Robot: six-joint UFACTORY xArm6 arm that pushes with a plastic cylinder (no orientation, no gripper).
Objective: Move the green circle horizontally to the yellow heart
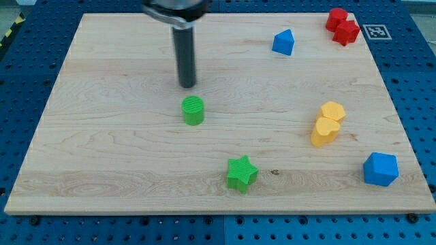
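Green circle (193, 110) is sitting upright on the tabletop (102, 156), a little left of centre, roughly mid-depth. My tip (187, 86) is hovering just beyond it on the far side, slightly left, close but a small gap is showing, not touching. No hand on this rig, just the dark rod coming down from the view's top, so nothing is apart, together or clamped.

Yellow heart (325, 131) is lying well to the right of the green circle, a bit nearer the viewer. A second yellow block (333, 111), shape unclear, is touching it on the far-right side. Green star (241, 173) is sitting near and right of the circle, well apart from it, close to the tabletop's near edge.

Blue block (380, 169), chunky and many-sided, is resting in the near right corner. Another blue block (283, 42), pointed top, is sitting far and right of centre. Two red blocks (342, 26) are touching each other at the far right corner, shapes hard to make out.
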